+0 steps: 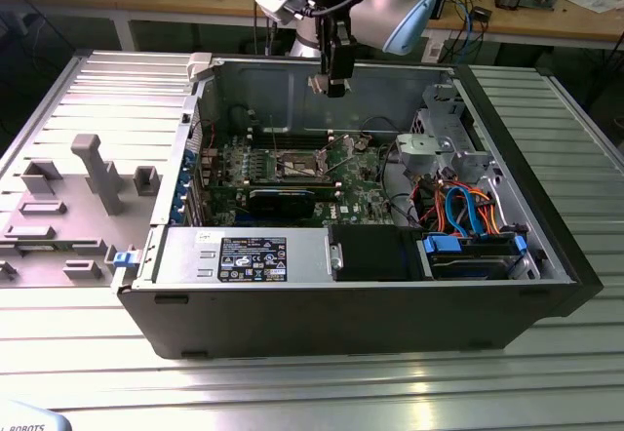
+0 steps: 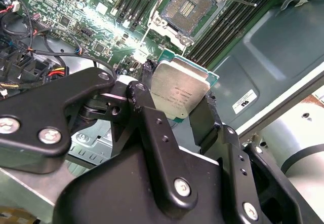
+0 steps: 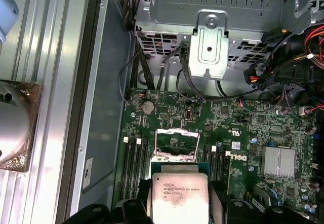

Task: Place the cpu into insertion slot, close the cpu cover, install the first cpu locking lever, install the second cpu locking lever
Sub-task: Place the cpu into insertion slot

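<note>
Black jaws are clamped on opposite edges of the cpu (image 2: 179, 92), a flat square chip with a dull silver lid. They hold it in the air above the open computer case (image 1: 341, 314). Beneath it the insertion slot (image 2: 195, 3) lies bare, a dark pin field in a shiny frame, with the cpu cover (image 3: 177, 132) swung up. To me this is the first step, placing. It calls for a chip level and square to the socket.

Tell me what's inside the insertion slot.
In the second wrist view the insertion slot holds only its bare dark contact field; no chip sits in it. The cpu is clamped in the gripper. In the first wrist view the cpu hides the slot.
</note>
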Robot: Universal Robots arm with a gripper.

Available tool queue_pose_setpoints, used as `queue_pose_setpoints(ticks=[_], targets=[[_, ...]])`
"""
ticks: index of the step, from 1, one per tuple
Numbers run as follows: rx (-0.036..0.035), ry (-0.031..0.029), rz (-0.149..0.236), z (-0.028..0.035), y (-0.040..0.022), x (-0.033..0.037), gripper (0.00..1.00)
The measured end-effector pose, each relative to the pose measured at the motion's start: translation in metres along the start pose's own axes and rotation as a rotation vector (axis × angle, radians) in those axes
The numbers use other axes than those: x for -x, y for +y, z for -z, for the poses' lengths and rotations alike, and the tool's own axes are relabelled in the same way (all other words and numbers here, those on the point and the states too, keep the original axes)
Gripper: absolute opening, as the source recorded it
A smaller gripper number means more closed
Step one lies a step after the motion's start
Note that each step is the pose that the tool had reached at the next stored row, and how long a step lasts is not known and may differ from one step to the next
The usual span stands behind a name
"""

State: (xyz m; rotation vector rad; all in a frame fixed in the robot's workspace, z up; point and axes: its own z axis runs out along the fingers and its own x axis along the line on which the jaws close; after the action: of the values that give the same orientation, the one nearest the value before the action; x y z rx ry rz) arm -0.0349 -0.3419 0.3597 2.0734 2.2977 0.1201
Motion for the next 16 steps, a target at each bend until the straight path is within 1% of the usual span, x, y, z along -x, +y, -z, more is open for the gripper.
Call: queue_pose_setpoints(ticks=[4,16], targets=[[0.0001,-0.0003,-0.003,0.0,0.0,0.0,0.54],[0.0007,-0.003,-0.034,0.0,0.0,0.0,0.54]])
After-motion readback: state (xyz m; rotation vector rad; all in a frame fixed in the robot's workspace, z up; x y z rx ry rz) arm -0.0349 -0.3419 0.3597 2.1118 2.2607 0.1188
